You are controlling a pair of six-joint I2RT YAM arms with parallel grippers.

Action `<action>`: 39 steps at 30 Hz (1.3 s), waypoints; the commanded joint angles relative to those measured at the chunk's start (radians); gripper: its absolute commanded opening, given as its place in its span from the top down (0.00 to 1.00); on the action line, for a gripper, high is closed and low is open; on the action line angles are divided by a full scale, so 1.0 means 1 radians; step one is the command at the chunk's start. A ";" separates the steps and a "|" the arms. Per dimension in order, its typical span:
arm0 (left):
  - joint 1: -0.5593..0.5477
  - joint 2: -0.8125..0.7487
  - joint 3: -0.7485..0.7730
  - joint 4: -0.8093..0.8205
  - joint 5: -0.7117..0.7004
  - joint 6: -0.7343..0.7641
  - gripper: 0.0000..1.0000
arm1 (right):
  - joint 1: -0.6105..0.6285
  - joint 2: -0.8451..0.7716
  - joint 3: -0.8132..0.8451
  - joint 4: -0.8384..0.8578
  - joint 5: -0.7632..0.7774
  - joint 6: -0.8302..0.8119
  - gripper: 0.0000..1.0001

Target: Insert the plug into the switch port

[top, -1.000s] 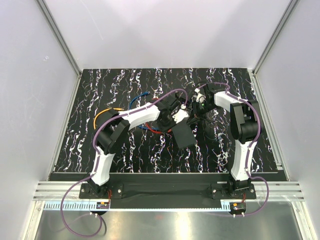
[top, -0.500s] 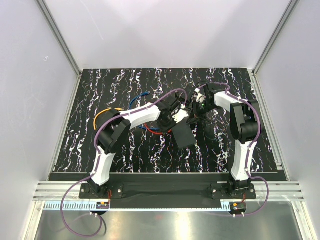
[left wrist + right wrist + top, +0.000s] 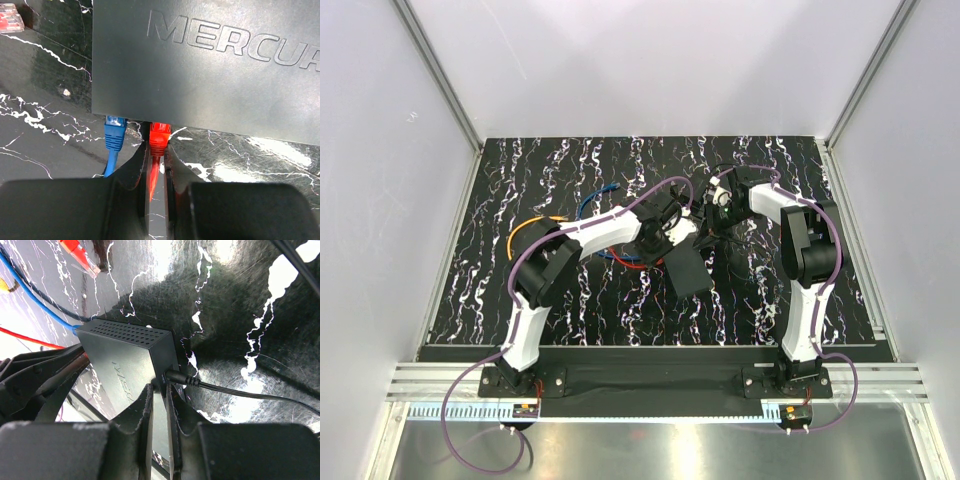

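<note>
The left gripper [image 3: 156, 149] is nearly closed, its fingers [image 3: 142, 150] clamped on the rear boot of the red plug [image 3: 160, 134]. The plug's long axis lies in line with the fingers. Its nose points away from the wrist into the long edge of the box [image 3: 210, 75], and the red cable [image 3: 153, 175] trails back between the jaws. The nose is tucked under that edge, so the port and how deep the plug sits are hidden. Just left of it a blue plug [image 3: 115, 131] enters the same edge, parallel to it.

The right gripper [image 3: 159, 390] has its fingers [image 3: 145, 395] almost together at a corner of the box, beside the jack of a black cord [image 3: 240, 392]. Whether they pinch anything I cannot tell.

From above, the box lies skewed on the marbled table [image 3: 570, 290], between the two grippers and near the middle.
</note>
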 commanded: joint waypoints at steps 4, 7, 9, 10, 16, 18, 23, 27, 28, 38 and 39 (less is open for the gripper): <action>-0.056 -0.020 0.139 0.516 0.141 -0.045 1.00 | 0.099 0.009 -0.035 0.027 -0.162 0.051 0.84; -0.063 -0.042 0.167 0.498 0.147 -0.045 1.00 | 0.106 0.003 -0.036 0.027 -0.157 0.050 0.84; -0.065 -0.045 0.184 0.488 0.150 -0.048 1.00 | 0.106 -0.002 -0.041 0.030 -0.152 0.048 0.85; -0.065 -0.045 0.189 0.487 0.151 -0.047 1.00 | 0.106 -0.002 -0.042 0.031 -0.152 0.048 0.85; -0.068 -0.011 0.190 0.505 0.159 -0.057 1.00 | 0.113 0.004 -0.036 0.033 -0.152 0.054 0.85; -0.068 0.004 0.170 0.539 0.160 -0.056 1.00 | 0.116 0.009 -0.030 0.033 -0.160 0.056 0.85; -0.065 0.035 0.178 0.565 0.159 -0.056 1.00 | 0.133 0.013 -0.054 0.047 -0.169 0.065 0.85; -0.060 0.015 0.160 0.588 0.160 -0.062 1.00 | 0.138 0.000 -0.081 0.057 -0.180 0.082 0.86; -0.059 0.001 0.158 0.593 0.162 -0.067 1.00 | 0.139 -0.006 -0.087 0.063 -0.186 0.085 0.86; -0.057 -0.008 0.239 0.576 0.193 -0.062 1.00 | 0.182 -0.045 -0.111 0.085 -0.171 0.100 0.89; -0.056 -0.007 0.241 0.576 0.193 -0.059 1.00 | 0.184 -0.045 -0.114 0.088 -0.172 0.105 0.89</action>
